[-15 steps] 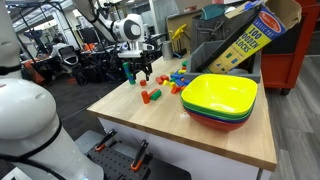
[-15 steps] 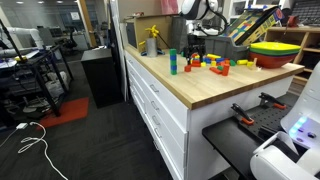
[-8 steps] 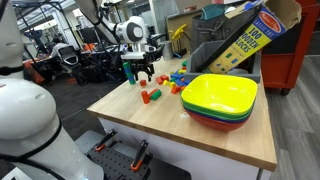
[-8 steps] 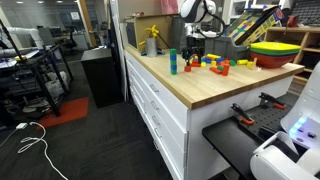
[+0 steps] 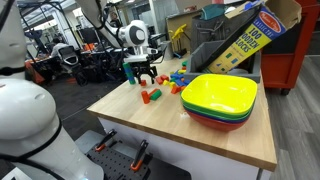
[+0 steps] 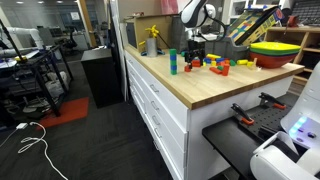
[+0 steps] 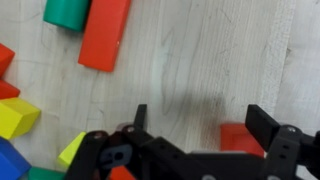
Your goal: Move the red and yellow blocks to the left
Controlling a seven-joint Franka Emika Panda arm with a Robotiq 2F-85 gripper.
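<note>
Wooden tabletop (image 7: 200,70) fills my wrist view. My gripper (image 7: 200,125) hangs spread wide, with the red block (image 7: 238,138) between the fingers but hugging one. I'd centre over it before closing. A yellow block (image 7: 16,116) waits off to one side.

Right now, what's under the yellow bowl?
Nested under the yellow bowl are green, blue and red bowls; their rims and the red bowl's outer side show, their insides are covered.
</note>
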